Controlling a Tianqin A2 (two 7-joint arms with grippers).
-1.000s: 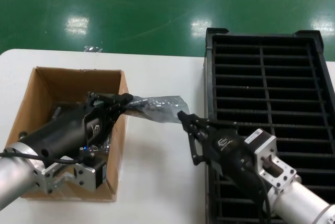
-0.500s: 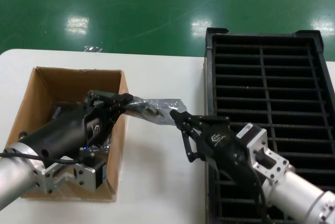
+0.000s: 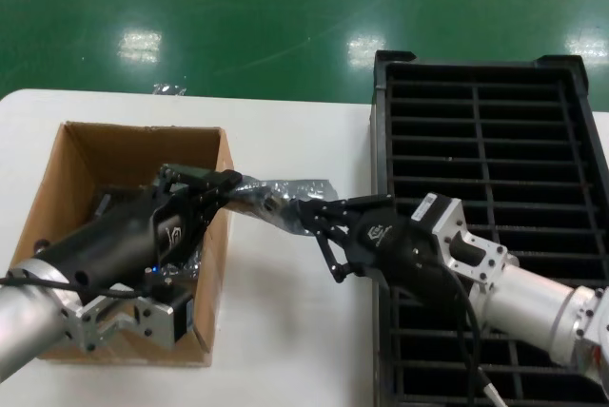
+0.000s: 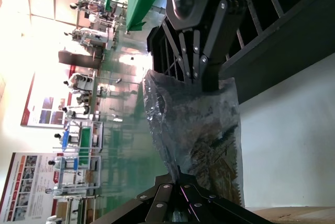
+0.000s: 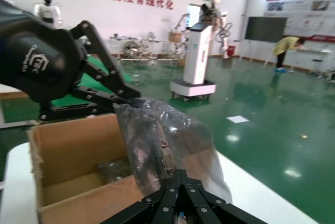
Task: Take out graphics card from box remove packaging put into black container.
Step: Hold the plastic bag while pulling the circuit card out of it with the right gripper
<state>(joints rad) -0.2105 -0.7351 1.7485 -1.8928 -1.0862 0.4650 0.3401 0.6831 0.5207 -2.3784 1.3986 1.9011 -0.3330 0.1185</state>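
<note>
- gripping one end of the packaging (image 3: 271,196), the left gripper (image 3: 226,184) has its fingers (image 4: 172,190) closed on the bag just above the box's right wall.
- the right gripper (image 3: 306,217) has its fingers (image 5: 175,187) pinched on the opposite end of the same bag, so the packaging hangs stretched between the two grippers, off the bench (image 3: 285,331).
- inside the translucent, crinkled bag a dark shape shows through, with a small metal-looking part near its middle in the right wrist view; this is the graphics card (image 5: 157,153), still wrapped.
- the bag spans the gap between the box (image 3: 81,164) and the black container (image 3: 476,131), above bare bench, nearer the box's right wall than the container's left edge.
- the left arm reaches in over the open box, its dark wrist lying across the box's inside.
- in the box, partly hidden under that arm, lie more dark items in clear wrap; i cannot tell what they are.
- the right arm comes in across the lower part of the black container, its wrist over the slats.
- the black container sits at the right of the bench, its slots showing nothing inside where visible.
- beyond the bench lies a glossy green floor (image 3: 285,17).
</note>
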